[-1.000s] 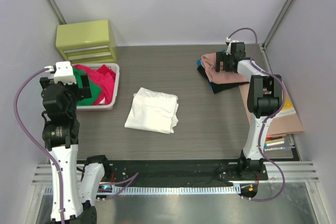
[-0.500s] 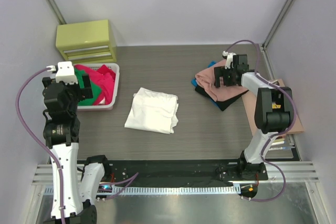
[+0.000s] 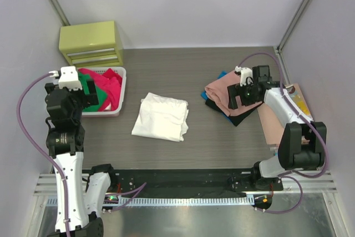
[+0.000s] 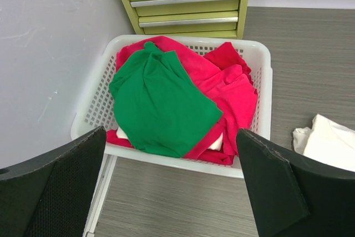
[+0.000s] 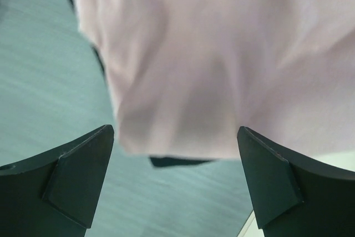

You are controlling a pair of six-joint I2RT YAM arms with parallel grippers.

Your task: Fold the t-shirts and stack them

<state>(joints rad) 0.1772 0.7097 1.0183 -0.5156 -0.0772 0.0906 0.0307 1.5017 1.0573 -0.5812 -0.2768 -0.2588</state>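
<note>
The left gripper (image 4: 171, 137) hangs above the white basket (image 4: 264, 76) at the left of the worktop (image 3: 166, 70). Its jaws are spread wide and hold nothing. In the basket a green t-shirt (image 4: 161, 104) lies on top of crumpled red t-shirts (image 4: 236, 95). The right gripper (image 5: 175, 130) is over the salmon-pink t-shirt (image 5: 188, 54), which lies on a black t-shirt (image 3: 233, 117) at the right. Its jaws are also wide apart, with no cloth pinched between them; whether the tips touch the cloth cannot be told. A folded white t-shirt (image 3: 162, 116) lies mid-worktop.
</note>
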